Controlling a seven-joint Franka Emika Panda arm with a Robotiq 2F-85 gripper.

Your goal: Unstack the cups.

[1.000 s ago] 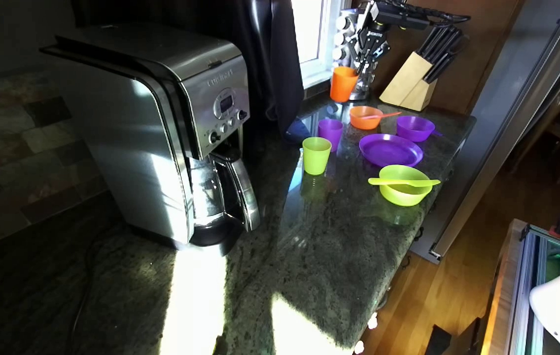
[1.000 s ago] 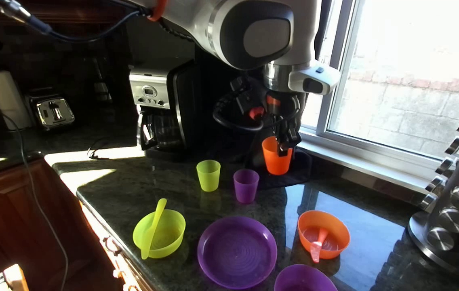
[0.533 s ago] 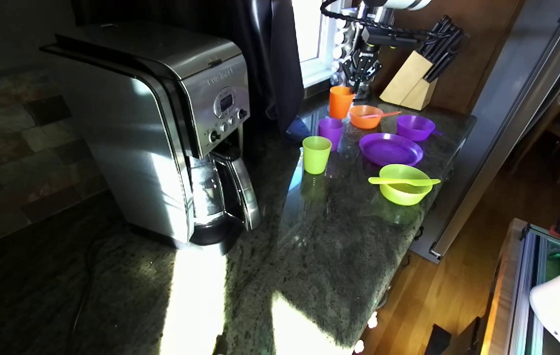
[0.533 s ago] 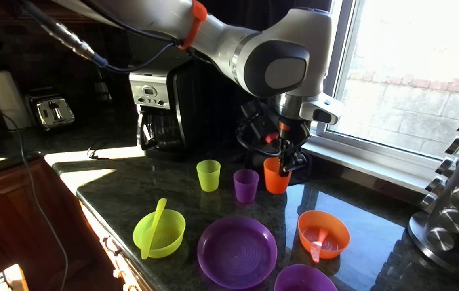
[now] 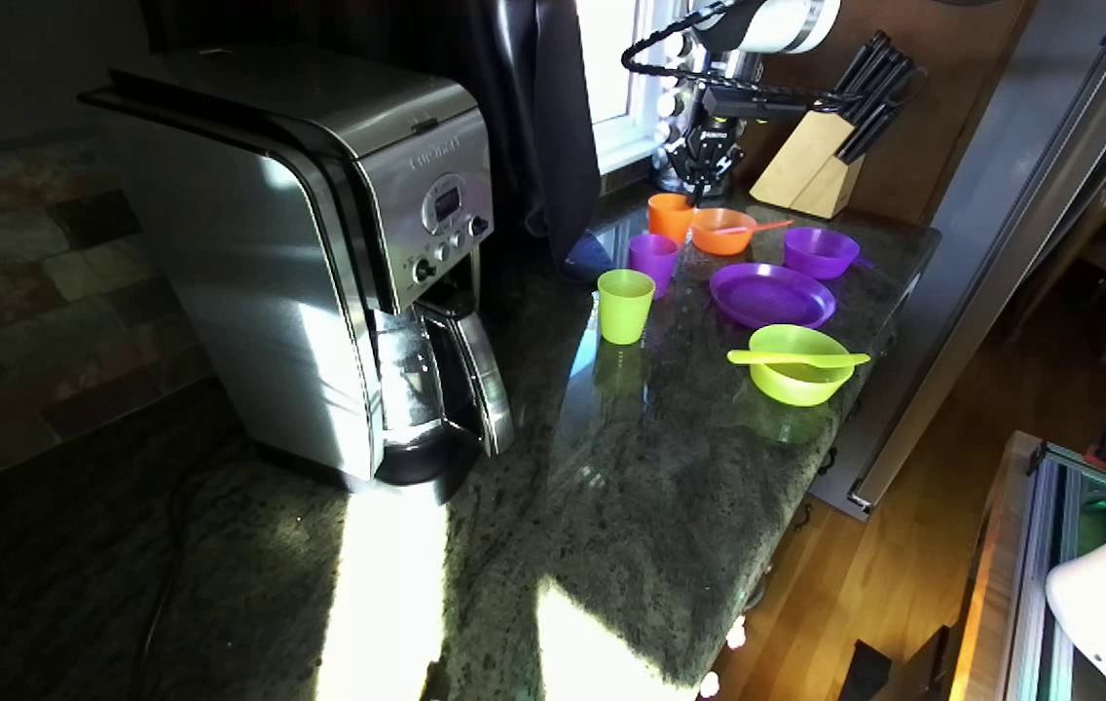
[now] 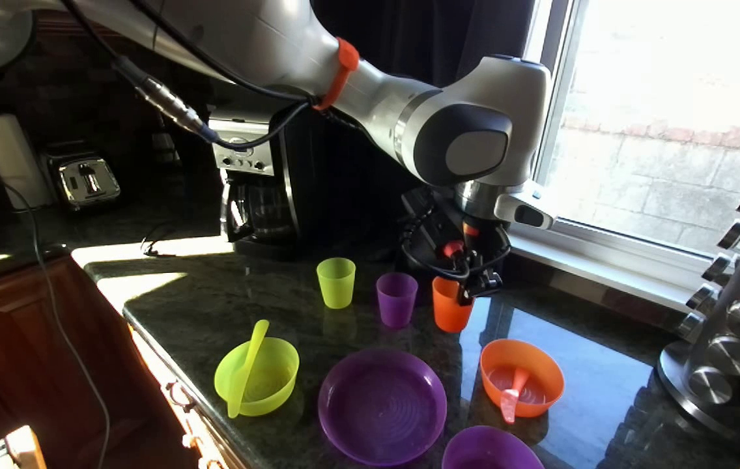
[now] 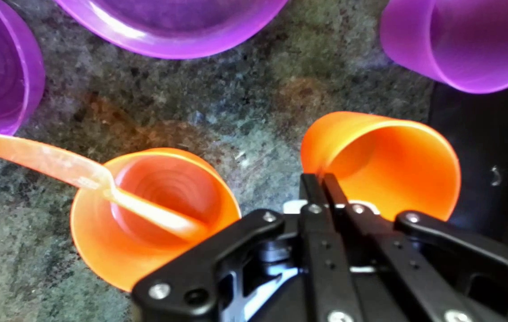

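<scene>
The pincer is pressed together, nipping the wall of the orange cup at its rim. That cup stands upright or nearly so, mouth up; whether its base touches the bench I cannot tell.

In an exterior view the cups form a row, each apart from the next: the lime-green cup at the left, the purple cup in the middle and the orange cup at the right, the purple one near it. The lime-green and purple cups both stand upright on the bench.

On the near side of the row, a lime-green bowl sits at the left with a lime-green utensil laid across its rim. A purple plate lies in the middle. At the right is an orange bowl, an orange utensil leaning over its edge. A purple bowl is partly cut off at the near side. A spice rack stands at the far right, with a window beyond the bench.

In an exterior view the steel coffee maker stands near left, and a knife block at the far end.
</scene>
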